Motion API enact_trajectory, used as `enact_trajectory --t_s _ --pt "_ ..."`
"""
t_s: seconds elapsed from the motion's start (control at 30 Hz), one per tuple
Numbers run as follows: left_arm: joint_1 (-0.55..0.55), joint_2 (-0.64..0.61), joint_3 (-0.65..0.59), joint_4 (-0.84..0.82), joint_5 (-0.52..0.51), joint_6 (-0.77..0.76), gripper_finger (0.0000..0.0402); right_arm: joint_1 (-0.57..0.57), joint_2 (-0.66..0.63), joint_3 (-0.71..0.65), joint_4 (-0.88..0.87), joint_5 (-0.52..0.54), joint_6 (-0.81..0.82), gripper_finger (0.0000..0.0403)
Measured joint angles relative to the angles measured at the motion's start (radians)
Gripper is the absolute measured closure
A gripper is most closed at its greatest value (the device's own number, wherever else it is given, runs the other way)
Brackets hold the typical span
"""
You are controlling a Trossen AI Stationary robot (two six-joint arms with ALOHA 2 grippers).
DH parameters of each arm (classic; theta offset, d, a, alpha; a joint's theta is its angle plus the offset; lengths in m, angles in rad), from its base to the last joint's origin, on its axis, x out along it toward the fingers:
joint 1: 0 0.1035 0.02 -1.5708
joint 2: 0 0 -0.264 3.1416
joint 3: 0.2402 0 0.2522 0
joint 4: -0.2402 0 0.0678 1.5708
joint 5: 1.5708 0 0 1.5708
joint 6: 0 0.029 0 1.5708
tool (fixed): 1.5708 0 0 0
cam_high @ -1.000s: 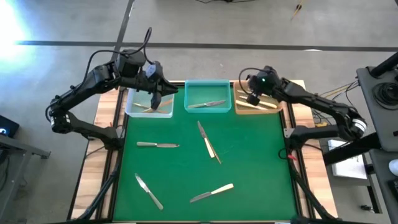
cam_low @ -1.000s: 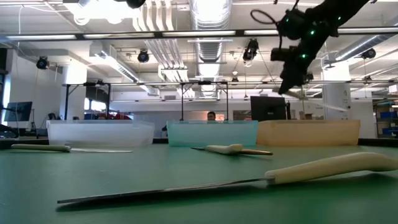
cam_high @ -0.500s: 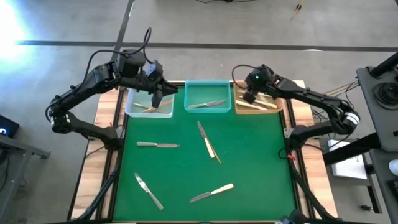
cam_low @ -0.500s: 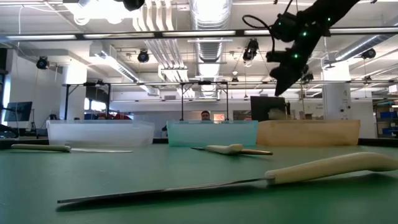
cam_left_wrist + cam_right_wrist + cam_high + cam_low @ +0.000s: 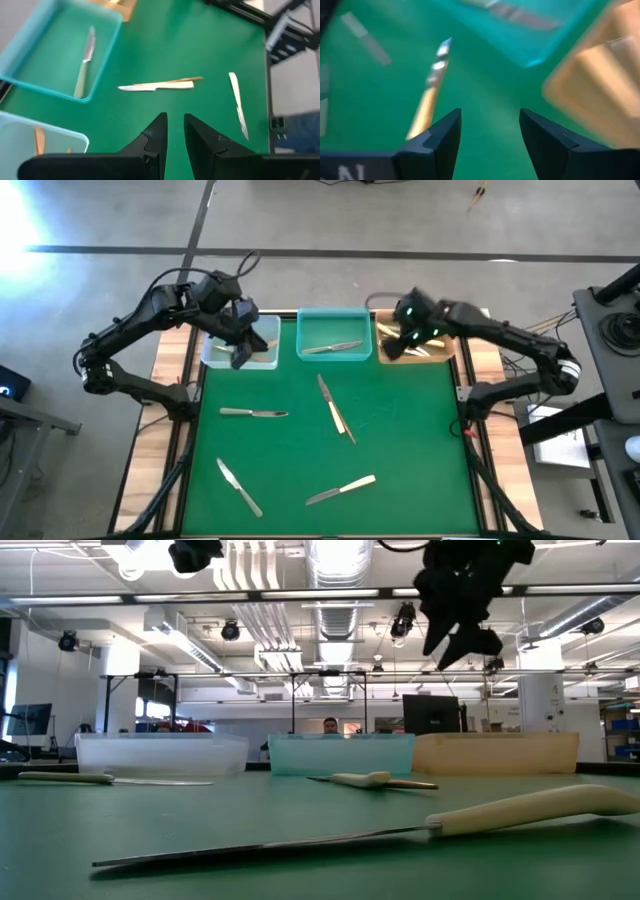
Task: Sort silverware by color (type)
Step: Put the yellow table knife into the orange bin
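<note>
Silverware lies scattered on the green mat [image 5: 400,440]: a silver knife [image 5: 253,412], a cream-handled knife crossed with a gold one [image 5: 335,408], another silver knife [image 5: 238,487] and a cream-handled knife [image 5: 340,490]. One knife [image 5: 333,347] lies in the teal bin [image 5: 333,320]. Tan pieces lie in the clear bin [image 5: 262,360] and in the amber bin [image 5: 440,355]. My left gripper [image 5: 240,348] hangs over the clear bin, fingers a narrow gap apart [image 5: 174,120], empty. My right gripper [image 5: 415,335] hangs above the amber bin's near left corner, half open [image 5: 490,125], empty.
The three bins stand in a row along the mat's far edge. Black frame rails [image 5: 185,440] run down both sides of the mat. In the low view the cream-handled knife [image 5: 400,830] lies close in front, and the right gripper [image 5: 462,635] hangs high above the bins.
My right gripper has opened over the amber bin, and the slim piece that it held a second ago is gone from its fingers. It has also shifted at about the same height. My left gripper has moved a little toward the table's near edge over the clear bin.
</note>
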Motion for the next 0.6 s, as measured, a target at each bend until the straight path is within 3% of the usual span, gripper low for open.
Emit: enact_trajectory --t_s 0.17,0.3,0.6 --pt "0.000 -0.003 0.000 -0.014 0.091 0.075 0.0354 0.234 0.046 -0.058 0.109 0.001 0.218 0.0225" --pt "0.000 -0.003 0.000 -0.013 0.112 0.141 0.0354 0.387 0.123 -0.059 0.155 0.141 0.356 0.0230" --pt "0.000 0.015 0.000 0.007 0.111 0.233 0.0354 0.562 0.422 0.018 0.276 0.166 0.534 0.0229"
